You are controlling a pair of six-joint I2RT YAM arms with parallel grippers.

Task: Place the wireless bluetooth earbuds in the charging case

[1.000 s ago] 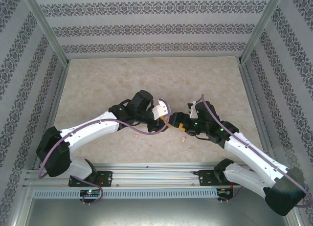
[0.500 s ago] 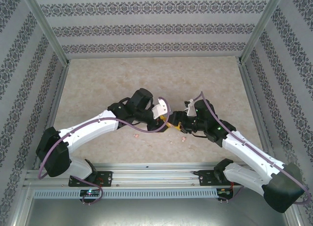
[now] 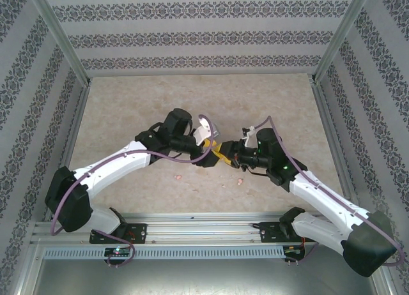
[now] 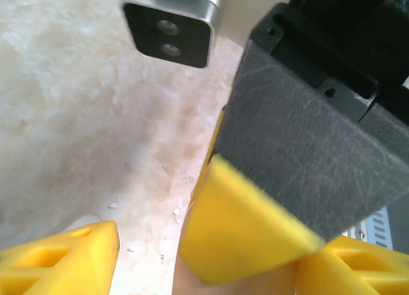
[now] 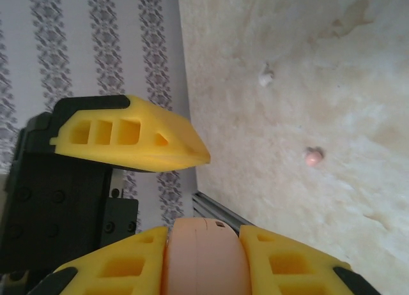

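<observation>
Pink earbud lies loose on the table, left of where the arms meet. Left gripper: fingers have just spread and let go; one finger stands clear of the pink charging case. Right gripper: fingers have just closed and now clamp the case between them. Hand-over looks complete. Second earbud sits on the table near the right gripper. Judging by this, inserting has not begun; can't tell if the case is open.

Quantities: earbuds, two, both pink; pink charging case, one; robot arms, two: left arm, right arm
</observation>
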